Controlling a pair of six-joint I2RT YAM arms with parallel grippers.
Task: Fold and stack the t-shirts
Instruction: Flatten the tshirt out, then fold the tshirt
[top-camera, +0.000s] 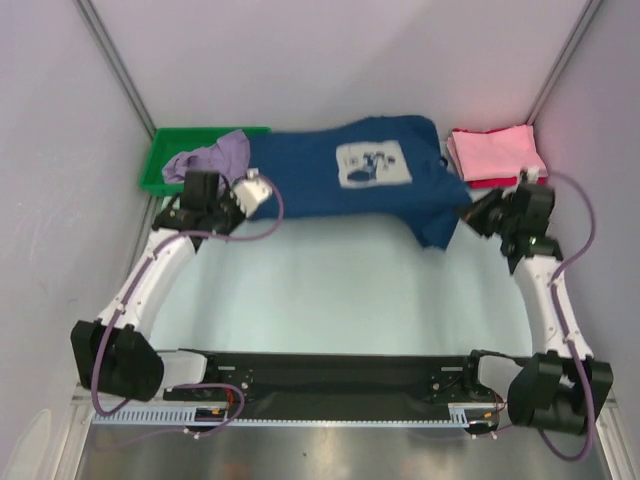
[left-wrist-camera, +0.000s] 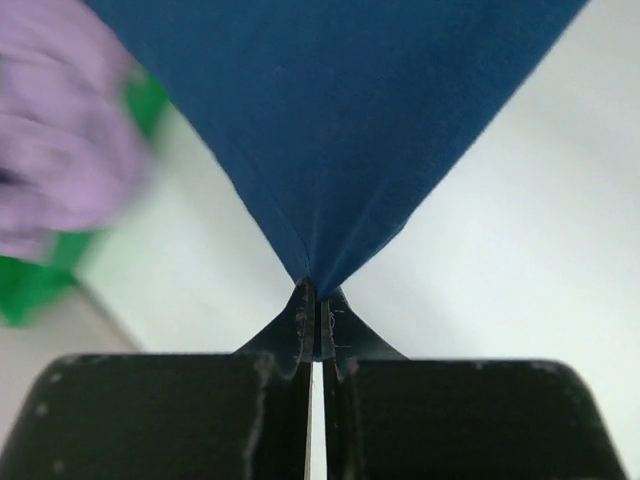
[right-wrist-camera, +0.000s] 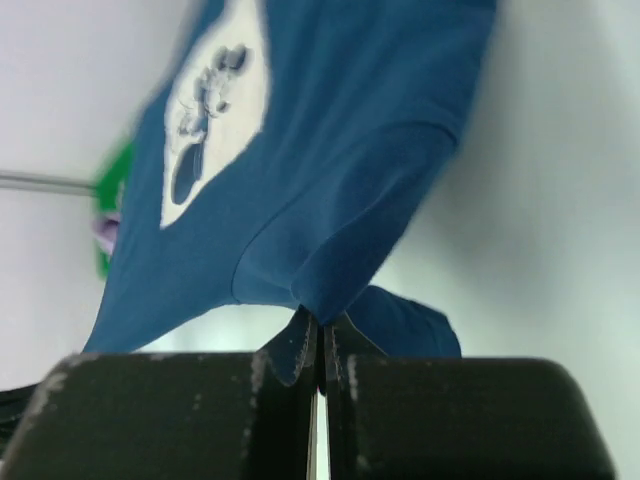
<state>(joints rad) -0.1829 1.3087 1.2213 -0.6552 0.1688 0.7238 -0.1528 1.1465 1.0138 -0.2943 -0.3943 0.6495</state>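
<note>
The navy blue t-shirt (top-camera: 320, 175) is stretched across the back of the table with its pale grey cartoon print (top-camera: 373, 163) facing up. My left gripper (top-camera: 258, 186) is shut on its left edge. In the left wrist view the cloth (left-wrist-camera: 340, 120) fans out from the pinched jaws (left-wrist-camera: 317, 300). My right gripper (top-camera: 472, 215) is shut on the right edge near a sleeve, and in the right wrist view the shirt (right-wrist-camera: 330, 150) runs away from the closed jaws (right-wrist-camera: 320, 325). A lavender t-shirt (top-camera: 215, 155) lies crumpled at the bin. Pink and red folded t-shirts (top-camera: 497, 155) are stacked at the back right.
A green plastic bin (top-camera: 165, 165) stands at the back left, partly under the lavender shirt (left-wrist-camera: 60, 140). White walls close in the back and both sides. The arm bases sit on a black rail (top-camera: 330, 375) at the near edge.
</note>
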